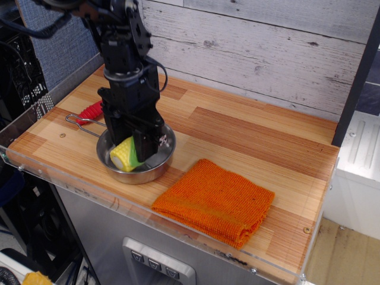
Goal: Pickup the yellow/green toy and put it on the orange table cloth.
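The yellow/green toy point(123, 155), a small corn cob with a light-green husk, sits tilted inside the steel pan point(155, 171) at the front left of the wooden table. My black gripper point(132, 155) reaches straight down into the pan and its fingers point(144, 148) close on the toy's husk side; the far finger is hidden behind the toy. The toy is low in the pan, and I cannot tell whether it touches the bottom. The orange table cloth point(214, 200) lies folded at the front middle, to the right of the pan, with nothing on it.
The pan's wire handle point(82, 122) points left, with a red ridged object point(92, 111) beside it. A plank wall runs behind the table. A clear acrylic lip edges the table's front and left sides. A dark post point(356, 83) stands at the right.
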{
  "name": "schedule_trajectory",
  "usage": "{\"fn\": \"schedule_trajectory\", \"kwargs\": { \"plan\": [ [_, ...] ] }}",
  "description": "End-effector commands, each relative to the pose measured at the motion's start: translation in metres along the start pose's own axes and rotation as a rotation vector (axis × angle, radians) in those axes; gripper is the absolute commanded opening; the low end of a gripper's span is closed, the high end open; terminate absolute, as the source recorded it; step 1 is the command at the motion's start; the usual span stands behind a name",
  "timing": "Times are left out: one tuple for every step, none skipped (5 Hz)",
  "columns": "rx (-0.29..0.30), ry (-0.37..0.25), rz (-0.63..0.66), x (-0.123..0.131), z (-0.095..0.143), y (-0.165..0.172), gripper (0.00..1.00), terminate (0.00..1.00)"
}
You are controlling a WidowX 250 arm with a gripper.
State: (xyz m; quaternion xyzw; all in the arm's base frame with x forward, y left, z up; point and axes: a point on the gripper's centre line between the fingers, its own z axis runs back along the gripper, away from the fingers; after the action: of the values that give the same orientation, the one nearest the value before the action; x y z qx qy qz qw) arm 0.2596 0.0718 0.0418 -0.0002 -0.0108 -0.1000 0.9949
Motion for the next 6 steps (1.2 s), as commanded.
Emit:
{"fn": "schedule_trajectory", "kwargs": {
  "plan": [
    [0.096, -0.127, 0.031, 0.02, 0.092, -0.035, 0.0, 0.0],
    [0.035, -0.115, -0.103, 0.028, 0.082, -0.082, 0.0, 0.0],
    [0.046, -0.062, -0.217, 0.025, 0.053, -0.106, 0.0, 0.0],
    [0.049, -0.023, -0.249, 0.015, 0.027, -0.105, 0.0, 0.0],
    [0.042, 0.016, -0.243, 0.008, 0.0, -0.095, 0.0, 0.0],
    [0.035, 0.008, -0.253, 0.013, -0.013, -0.094, 0.0, 0.0]
  ]
}}
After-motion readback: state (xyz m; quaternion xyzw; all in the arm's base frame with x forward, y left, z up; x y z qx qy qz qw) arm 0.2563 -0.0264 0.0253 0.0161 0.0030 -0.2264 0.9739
